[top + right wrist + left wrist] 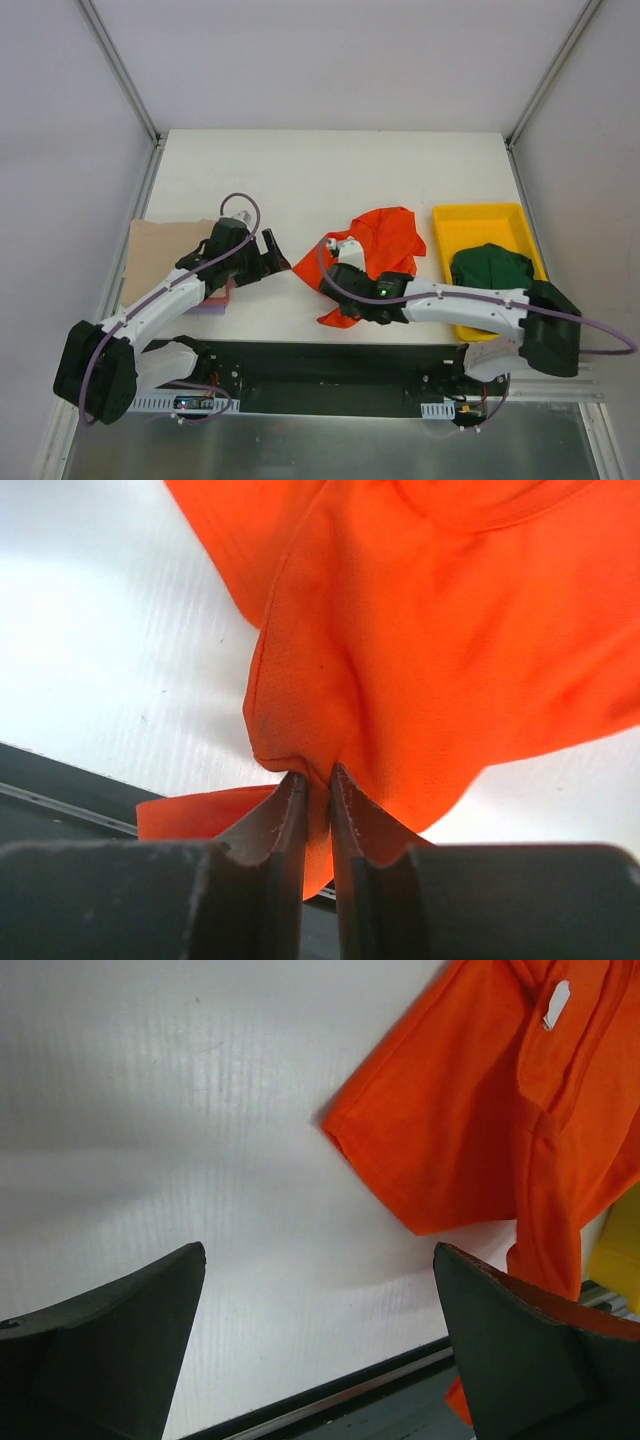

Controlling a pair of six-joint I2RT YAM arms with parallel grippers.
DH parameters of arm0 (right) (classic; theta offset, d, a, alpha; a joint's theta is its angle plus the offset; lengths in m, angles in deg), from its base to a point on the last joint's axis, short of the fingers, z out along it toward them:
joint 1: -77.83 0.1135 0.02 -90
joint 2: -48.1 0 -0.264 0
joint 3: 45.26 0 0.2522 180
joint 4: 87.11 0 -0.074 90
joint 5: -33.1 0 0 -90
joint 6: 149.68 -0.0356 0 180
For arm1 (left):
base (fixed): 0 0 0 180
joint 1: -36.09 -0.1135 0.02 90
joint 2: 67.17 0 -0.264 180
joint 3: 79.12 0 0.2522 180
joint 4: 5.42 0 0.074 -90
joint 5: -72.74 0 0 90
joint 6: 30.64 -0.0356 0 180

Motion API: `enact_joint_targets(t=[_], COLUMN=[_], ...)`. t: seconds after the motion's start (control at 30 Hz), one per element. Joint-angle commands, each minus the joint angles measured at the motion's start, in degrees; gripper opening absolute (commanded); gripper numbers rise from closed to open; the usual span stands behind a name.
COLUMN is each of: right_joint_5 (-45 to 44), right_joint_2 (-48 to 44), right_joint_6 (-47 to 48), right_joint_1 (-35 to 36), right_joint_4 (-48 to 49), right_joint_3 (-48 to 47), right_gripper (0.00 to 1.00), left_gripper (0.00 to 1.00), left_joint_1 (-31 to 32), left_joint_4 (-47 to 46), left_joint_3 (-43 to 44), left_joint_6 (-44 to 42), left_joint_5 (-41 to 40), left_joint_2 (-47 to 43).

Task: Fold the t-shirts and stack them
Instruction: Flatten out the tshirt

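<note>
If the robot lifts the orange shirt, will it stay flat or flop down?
Probably flop: the orange shirt bunches into soft folds where the right tool pinches it. It's likely light, since it looks like thin cloth. If pushed, it would probably wrinkle up rather than slide along in one piece.

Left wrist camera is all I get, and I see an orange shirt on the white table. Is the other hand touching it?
Observer: Yes. The right hand is pinched shut on a fold of the orange shirt.
Operator: Are there more shirts?
Observer: A dark green shirt lies bunched in the yellow tray on the right.
Operator: Anything on the left side?
Observer: A tan shirt lies flat at the table's left edge, and pink and lavender cloth peeks out at its near corner.
</note>
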Motion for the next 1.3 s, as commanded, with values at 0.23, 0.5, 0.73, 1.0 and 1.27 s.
enact_joint_targets(t=[0.23, 0.5, 0.73, 1.0, 1.27], right_joint_5=[-2.40, -0.81, -1.95, -3.27, -14.25], right_joint_2=[-23.70, -26.71, -27.23, -30.65, -35.66], right_joint_6=[1.86, 2.21, 2.65, 6.24, 19.16], right_joint_1=[-8.79, -10.55, -11.87, -16.26, -27.85], right_joint_4=[1.72, 3.57, 3.39, 3.04, -5.22], right_joint_3=[11.24, 14.86, 15.65, 14.86, 0.73], right_gripper=[0.16, 0.15, 0.15, 0.15, 0.13], left_gripper=[0.84, 0.70, 0.42, 0.00, 0.00], left_joint_1=[8.83, 10.94, 14.54, 15.78, 14.82], left_joint_4=[-3.16, -2.72, -2.28, 1.40, 16.86], left_joint_3=[10.50, 16.66, 21.58, 23.87, 36.07], left_joint_6=[1.81, 2.60, 2.08, -0.46, -10.39], left_joint_5=[-5.99, -7.76, -5.83, -15.65, -46.41], left_joint_2=[18.51, 30.82, 36.98, 33.31, 15.82])
